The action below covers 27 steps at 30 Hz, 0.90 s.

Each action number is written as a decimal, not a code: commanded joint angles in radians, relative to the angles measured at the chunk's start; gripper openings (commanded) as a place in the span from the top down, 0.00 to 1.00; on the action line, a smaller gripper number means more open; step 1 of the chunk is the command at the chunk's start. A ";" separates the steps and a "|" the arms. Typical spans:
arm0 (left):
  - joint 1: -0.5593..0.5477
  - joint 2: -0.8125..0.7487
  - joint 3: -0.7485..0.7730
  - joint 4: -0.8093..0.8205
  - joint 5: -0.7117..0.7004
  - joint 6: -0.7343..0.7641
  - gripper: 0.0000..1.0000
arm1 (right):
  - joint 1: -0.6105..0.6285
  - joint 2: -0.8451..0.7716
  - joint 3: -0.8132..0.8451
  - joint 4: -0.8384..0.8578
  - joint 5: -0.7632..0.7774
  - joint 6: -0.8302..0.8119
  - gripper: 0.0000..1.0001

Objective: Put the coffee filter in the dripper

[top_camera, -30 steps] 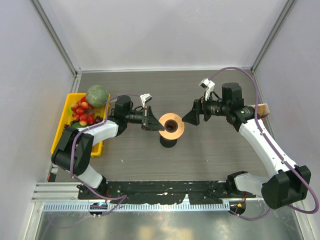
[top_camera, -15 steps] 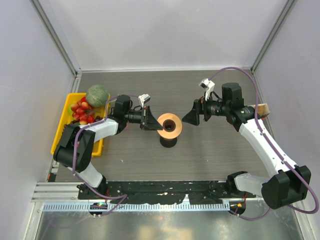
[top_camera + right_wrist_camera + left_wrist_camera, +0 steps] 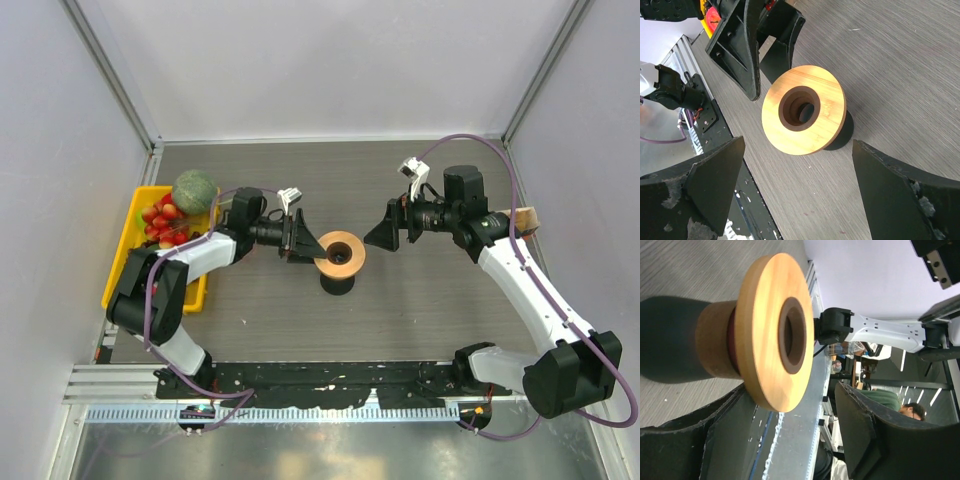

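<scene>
The dripper (image 3: 340,251) stood near the middle of the grey wood-grain table (image 3: 430,310), seated on top of a dark cup (image 3: 337,284) with its wide orange-brown rim facing up; the right wrist view showed its inner wall and dark centre hole bare.

The left gripper (image 3: 297,240) hung just beside the dripper's left edge, its jaws released and apart with nothing between them; whether a finger touched the rim could not be told from above. In the left wrist view its two black fingers (image 3: 875,440) framed the lower corners while the dripper (image 3: 772,330) filled the space ahead of them, rim turned sideways to the camera.

The right gripper (image 3: 385,235) was on the dripper's other side, pointed towards it and a little apart from it; its jaws stood spread wide and empty. In its own wrist view the two worn pads (image 3: 715,185) sat at the lower corners, with the dripper (image 3: 827,107) on the table between and beyond them.

A tan-brown piece, seemingly the coffee filter (image 3: 526,216), showed at the table's right edge just behind the right arm, partly hidden by it; its shape could not be made out.

At the left edge lay a yellow tray (image 3: 120,272) holding a green melon (image 3: 195,190) and small red fruits (image 3: 163,226).
</scene>
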 commanded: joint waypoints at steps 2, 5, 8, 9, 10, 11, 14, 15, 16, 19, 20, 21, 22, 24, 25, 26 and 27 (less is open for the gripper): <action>0.003 -0.069 0.041 -0.182 -0.050 0.150 0.27 | 0.000 -0.041 0.040 0.002 -0.007 -0.019 0.05; 0.006 -0.103 0.048 -0.255 -0.092 0.207 0.25 | 0.000 -0.044 0.042 -0.003 -0.003 -0.020 0.05; 0.020 -0.154 0.047 -0.343 -0.147 0.283 0.25 | 0.000 -0.048 0.039 -0.024 0.005 -0.054 0.05; 0.026 -0.181 0.042 -0.355 -0.167 0.305 0.25 | 0.000 -0.054 0.037 -0.030 0.008 -0.063 0.05; 0.032 -0.207 0.032 -0.366 -0.182 0.340 0.27 | 0.000 -0.056 0.036 -0.045 0.011 -0.083 0.05; 0.037 -0.242 0.024 -0.386 -0.207 0.386 0.28 | 0.000 -0.062 0.036 -0.068 0.017 -0.095 0.05; 0.037 -0.350 0.045 -0.511 -0.309 0.588 0.33 | -0.001 -0.077 0.033 -0.119 0.031 -0.172 0.05; 0.037 -0.373 0.055 -0.548 -0.351 0.651 0.36 | 0.002 -0.079 0.031 -0.142 0.046 -0.203 0.05; 0.037 -0.388 0.074 -0.605 -0.368 0.720 0.40 | 0.000 -0.085 0.028 -0.157 0.051 -0.217 0.05; 0.023 -0.422 0.105 -0.711 -0.420 0.875 0.48 | -0.001 -0.090 0.010 -0.197 0.103 -0.284 0.05; 0.012 -0.431 0.113 -0.743 -0.454 0.932 0.51 | 0.000 -0.090 0.004 -0.202 0.118 -0.292 0.05; -0.001 -0.430 0.119 -0.769 -0.475 0.974 0.54 | 0.000 -0.088 -0.009 -0.200 0.124 -0.303 0.05; -0.020 -0.428 0.125 -0.791 -0.494 1.010 0.55 | 0.000 -0.081 -0.015 -0.200 0.132 -0.307 0.06; -0.061 -0.419 0.136 -0.815 -0.559 1.055 0.60 | 0.000 -0.070 -0.029 -0.194 0.140 -0.310 0.07; -0.081 -0.409 0.133 -0.814 -0.587 1.064 0.61 | 0.000 -0.067 -0.036 -0.190 0.143 -0.310 0.07; -0.105 -0.402 0.133 -0.809 -0.610 1.071 0.64 | -0.001 -0.062 -0.038 -0.187 0.143 -0.307 0.08; -0.127 -0.390 0.137 -0.803 -0.635 1.075 0.65 | 0.000 -0.055 -0.041 -0.184 0.143 -0.307 0.08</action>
